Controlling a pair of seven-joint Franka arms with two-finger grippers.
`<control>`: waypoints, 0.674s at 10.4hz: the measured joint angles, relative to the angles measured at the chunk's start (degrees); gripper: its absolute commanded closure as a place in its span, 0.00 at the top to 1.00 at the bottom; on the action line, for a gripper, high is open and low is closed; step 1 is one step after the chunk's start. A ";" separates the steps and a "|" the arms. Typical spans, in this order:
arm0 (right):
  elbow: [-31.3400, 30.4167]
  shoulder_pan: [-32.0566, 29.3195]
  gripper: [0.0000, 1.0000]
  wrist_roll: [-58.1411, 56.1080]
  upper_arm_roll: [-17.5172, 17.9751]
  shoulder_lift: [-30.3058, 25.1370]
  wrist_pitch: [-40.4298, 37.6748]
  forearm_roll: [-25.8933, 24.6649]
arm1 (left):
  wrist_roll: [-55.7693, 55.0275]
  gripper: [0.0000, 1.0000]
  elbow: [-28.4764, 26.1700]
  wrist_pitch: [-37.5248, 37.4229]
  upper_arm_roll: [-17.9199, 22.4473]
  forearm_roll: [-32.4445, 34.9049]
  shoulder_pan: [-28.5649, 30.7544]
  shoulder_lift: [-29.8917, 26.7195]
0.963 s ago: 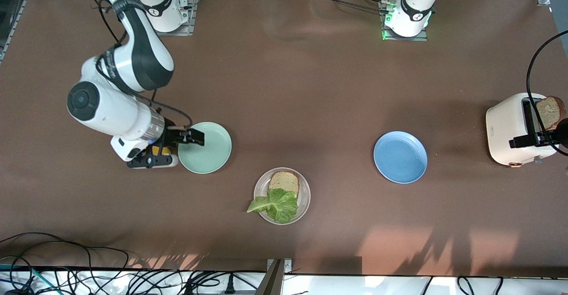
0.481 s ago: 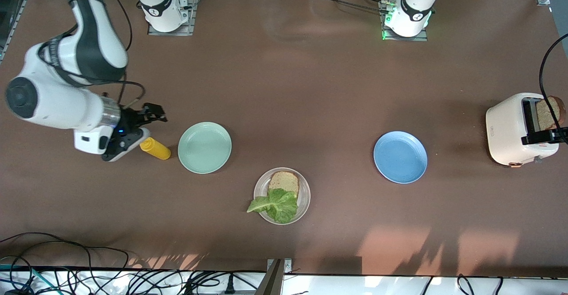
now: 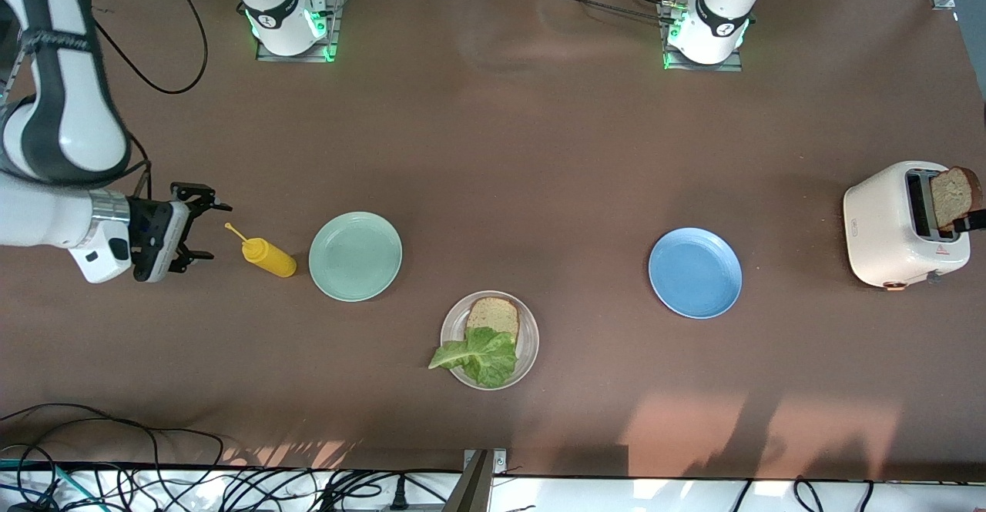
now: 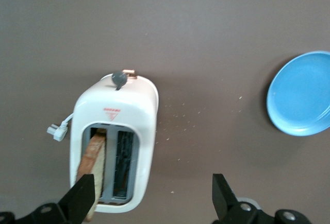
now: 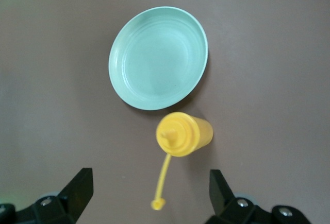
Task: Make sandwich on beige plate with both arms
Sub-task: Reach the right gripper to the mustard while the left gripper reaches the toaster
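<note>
While the brown cloth-covered table (image 3: 539, 150) spreads under everything, the white right arm (image 3: 54, 112) reaches out at its own end, and its black two-finger right gripper (image 3: 196, 231) hangs empty with jaws wide, just beside the yellow plastic squeeze bottle (image 3: 268, 256). Only a fingertip of the left gripper (image 3: 972, 222) shows at the front view's edge; in its wrist view it hovers over the cream two-slot toaster (image 3: 897, 227) with fingers spread wide, empty. A brown bread slice (image 3: 954, 195) stands in one slot. Between the round mint-green plate (image 3: 355, 256) and the round blue plate (image 3: 695, 272), nearer the front camera, sits the round beige plate (image 3: 530, 346), carrying one slice of brown bread (image 3: 493, 315) with a ruffled green lettuce leaf (image 3: 477, 356) overlapping it and hanging past the rim.
</note>
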 measured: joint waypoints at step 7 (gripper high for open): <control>3.86 -5.88 1.00 -38.21 -2.43 12.87 -4.75 17.81 | 5.05 0.98 -2.38 -1.40 0.05 5.31 6.16 2.99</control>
